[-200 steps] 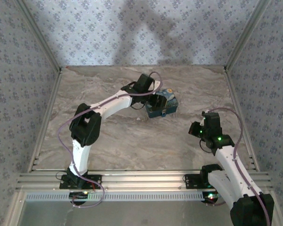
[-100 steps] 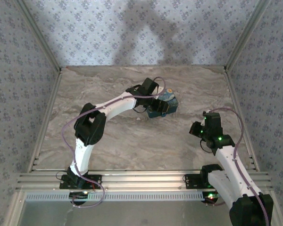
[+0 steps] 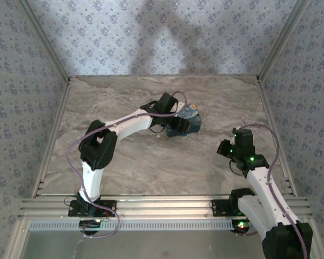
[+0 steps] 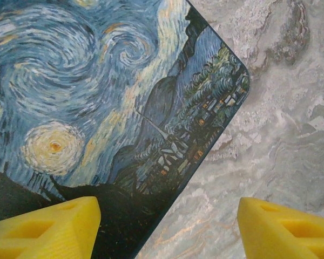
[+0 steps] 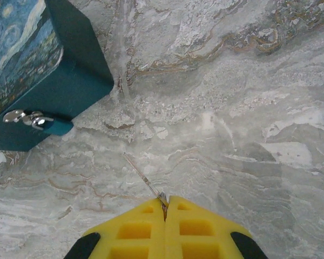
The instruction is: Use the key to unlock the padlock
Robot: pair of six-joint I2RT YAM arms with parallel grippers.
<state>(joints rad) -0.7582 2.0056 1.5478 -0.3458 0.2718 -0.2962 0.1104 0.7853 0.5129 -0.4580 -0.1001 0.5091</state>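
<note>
Shifted since a moment ago: left hand [image 4: 164,229] sits low over the box [image 4: 97,81] corner, fingers spread, gripping nothing, probably to steady it. Nearest, right hand [image 5: 164,204] clenched on a metal sliver, apparently the key [image 5: 162,197]. Beyond, across bare worktop [image 5: 232,108], padlock [image 5: 24,117] on the box front, unobstructed.

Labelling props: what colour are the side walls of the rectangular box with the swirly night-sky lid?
Plain dark teal side walls, clearest in the right wrist view.
</note>
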